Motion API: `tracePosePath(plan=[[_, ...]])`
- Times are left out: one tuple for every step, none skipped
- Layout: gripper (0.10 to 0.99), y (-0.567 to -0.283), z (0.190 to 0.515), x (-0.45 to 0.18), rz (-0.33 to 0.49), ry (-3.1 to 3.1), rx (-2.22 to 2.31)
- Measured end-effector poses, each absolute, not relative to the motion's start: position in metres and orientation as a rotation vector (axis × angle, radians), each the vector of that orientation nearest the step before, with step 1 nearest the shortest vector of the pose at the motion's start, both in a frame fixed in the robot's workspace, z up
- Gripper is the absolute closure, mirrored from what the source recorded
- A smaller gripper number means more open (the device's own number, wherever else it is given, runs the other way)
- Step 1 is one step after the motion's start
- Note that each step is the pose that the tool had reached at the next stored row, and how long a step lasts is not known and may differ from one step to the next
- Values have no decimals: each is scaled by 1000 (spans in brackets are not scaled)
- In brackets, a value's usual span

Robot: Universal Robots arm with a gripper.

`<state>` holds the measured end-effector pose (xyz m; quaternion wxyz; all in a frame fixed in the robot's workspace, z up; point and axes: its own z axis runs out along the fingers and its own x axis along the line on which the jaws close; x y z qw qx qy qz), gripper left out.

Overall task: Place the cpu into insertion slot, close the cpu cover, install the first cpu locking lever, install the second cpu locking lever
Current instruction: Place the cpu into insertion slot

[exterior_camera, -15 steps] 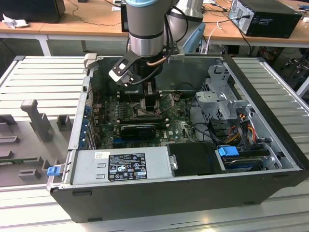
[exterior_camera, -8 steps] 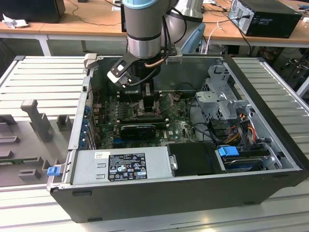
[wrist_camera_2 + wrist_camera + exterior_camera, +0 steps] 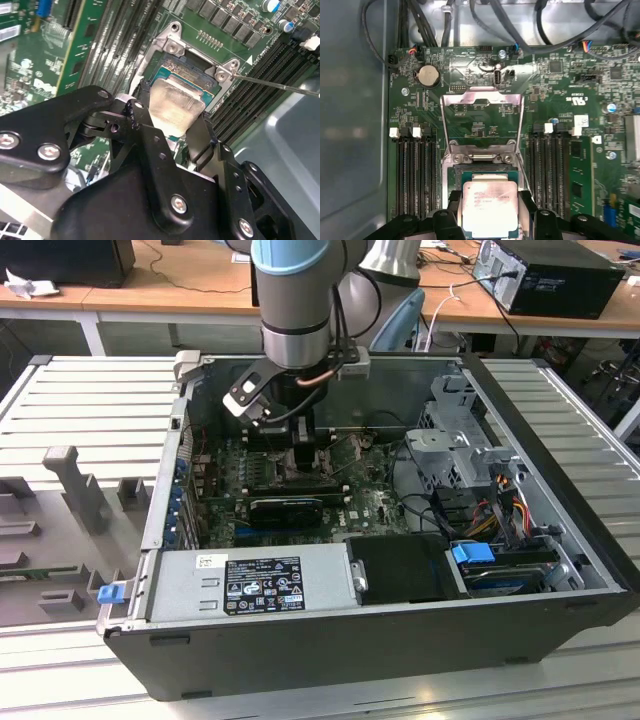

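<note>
Though the fingers [image 3: 526, 202] grip the cpu [image 3: 489, 205] over the insertion slot [image 3: 482, 172], contact beneath is hidden

Silver-grey arm [image 3: 295, 335], pale-blue joint cap [image 3: 300, 255]; black tool [image 3: 170, 117], silver screws [image 3: 179, 204]

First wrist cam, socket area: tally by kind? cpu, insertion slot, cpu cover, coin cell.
cpu: 1
insertion slot: 1
cpu cover: 1
coin cell: 1
Total: 4
</note>
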<state>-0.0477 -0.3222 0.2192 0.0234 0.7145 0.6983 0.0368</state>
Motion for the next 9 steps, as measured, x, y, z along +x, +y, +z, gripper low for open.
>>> tracePosePath(plan=[[553, -322, 217, -48, 114, 2161, 2212], [553, -322, 215, -49, 114, 2161, 2212], [553, -321, 212, -49, 114, 2161, 2212], [553, -320, 210, -49, 114, 2161, 2212], [553, -320, 209, -49, 114, 2162, 2212], [553, -320, 208, -49, 114, 2162, 2212], [553, -320, 207, -49, 114, 2161, 2212], [553, -320, 206, -49, 114, 2161, 2212], [553, -320, 206, -48, 114, 2161, 2212]])
